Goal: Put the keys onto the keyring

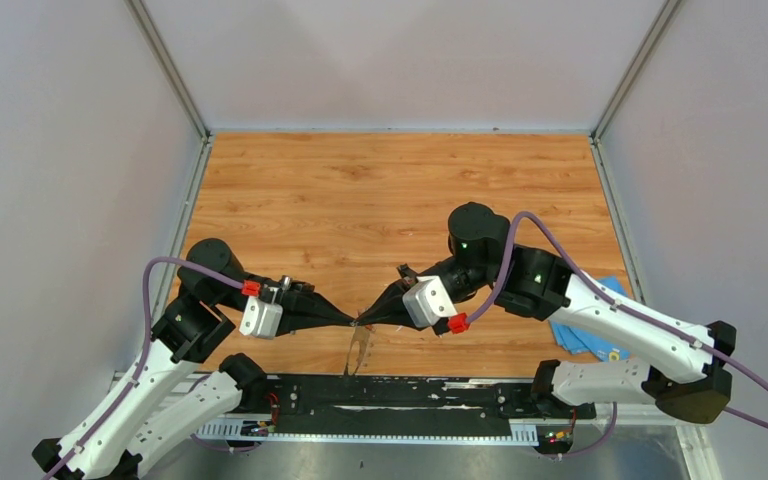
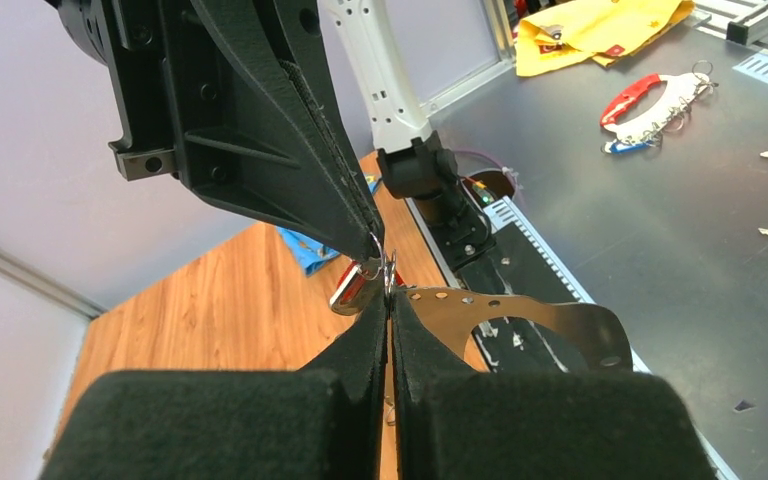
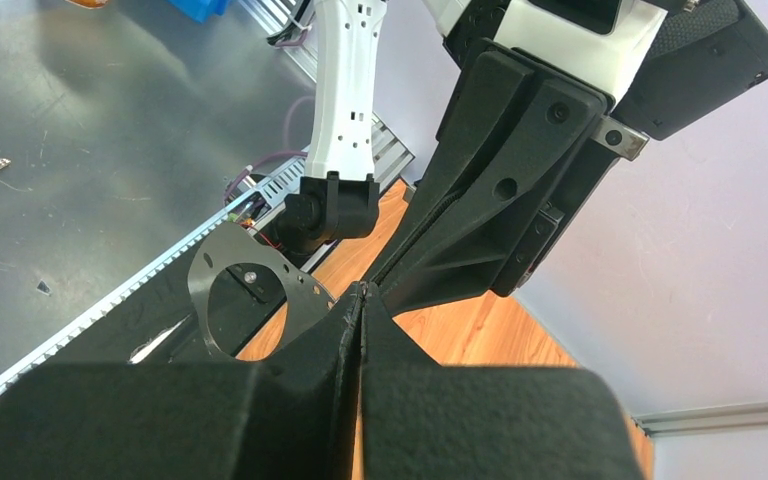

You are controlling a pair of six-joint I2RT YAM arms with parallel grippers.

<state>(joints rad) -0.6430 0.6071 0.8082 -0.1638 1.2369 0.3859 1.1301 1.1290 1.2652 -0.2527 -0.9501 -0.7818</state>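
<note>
Both grippers meet tip to tip high above the table. My left gripper [image 1: 350, 322] [image 2: 390, 298] is shut on the edge of the keyring [image 1: 358, 351] [image 2: 550, 312] [image 3: 305, 295], a thin grey metal ring with small holes that hangs below the tips. My right gripper [image 1: 366, 320] [image 2: 373, 238] [image 3: 360, 292] is shut, and the red-headed key [image 2: 353, 288] hangs at its tip on a small wire loop, touching the keyring's edge. The blue-headed key is out of view.
A blue cloth [image 1: 585, 335] [image 2: 310, 250] lies on the wooden table [image 1: 380, 190] at the right, under the right arm. The black base rail [image 1: 400, 392] runs along the near edge. Loose keys and tools [image 2: 650, 100] lie on the grey bench beyond the rail.
</note>
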